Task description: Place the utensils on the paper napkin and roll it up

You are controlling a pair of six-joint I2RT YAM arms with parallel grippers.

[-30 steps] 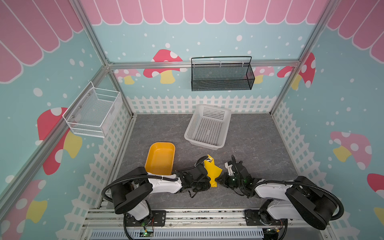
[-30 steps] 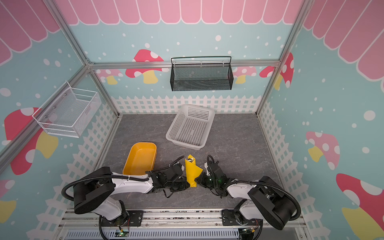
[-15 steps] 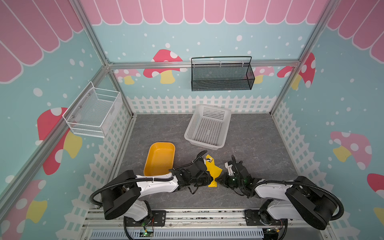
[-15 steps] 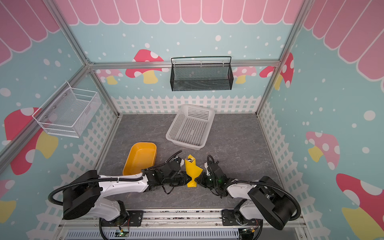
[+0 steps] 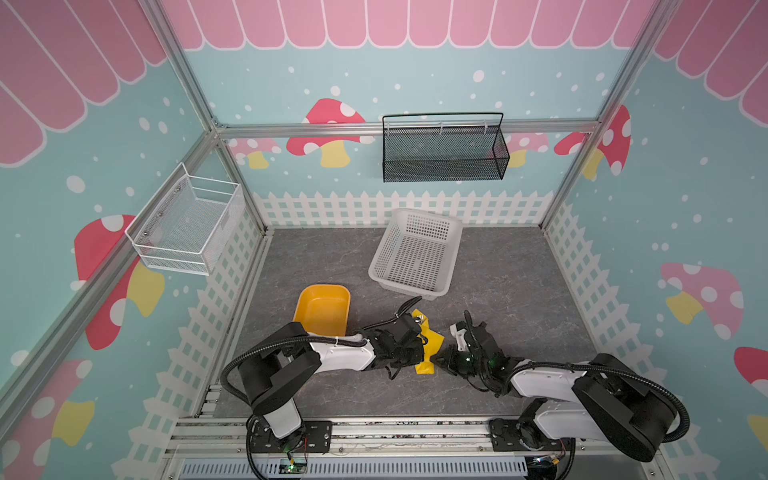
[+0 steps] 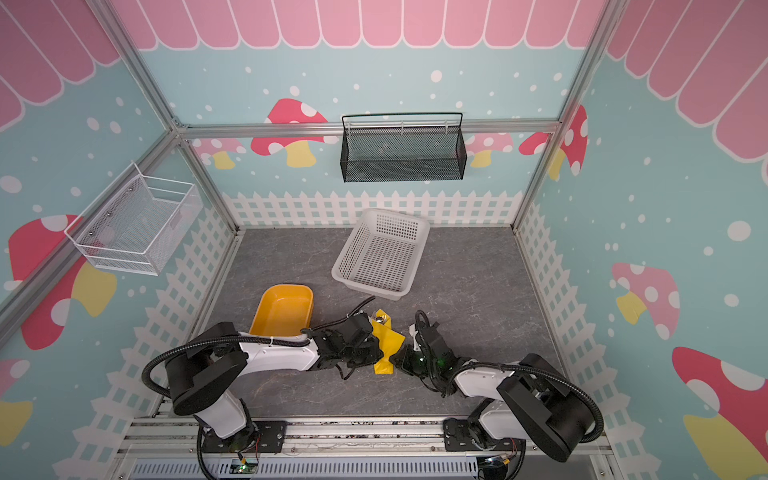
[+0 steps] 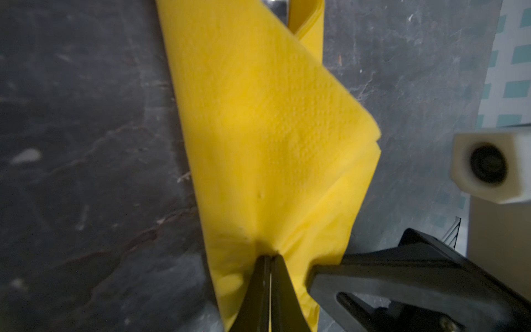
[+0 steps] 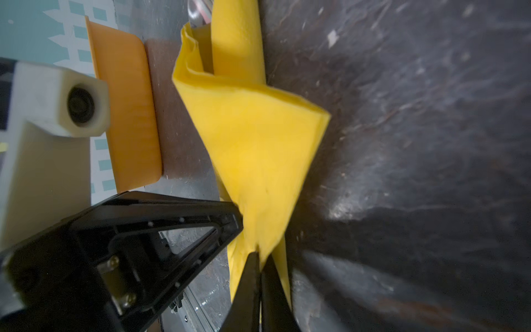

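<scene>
Left fingers (image 7: 257, 290): shut, pressing on napkin; right fingers (image 8: 248, 290): pinched tight on napkin (image 7: 273, 129).

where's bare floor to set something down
Open floor lies right of the white basket, up to the fence; also behind the yellow tray, left of the basket. Crowded: front middle, where left end effector presses on the napkin and right end effector pinches it.

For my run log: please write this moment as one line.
left fingers: shut, pressing on napkin; right fingers: shut on napkin; napkin: folded over utensils

Top views look down; wrist cameras closely share the paper napkin (image 7: 258, 129).
</scene>
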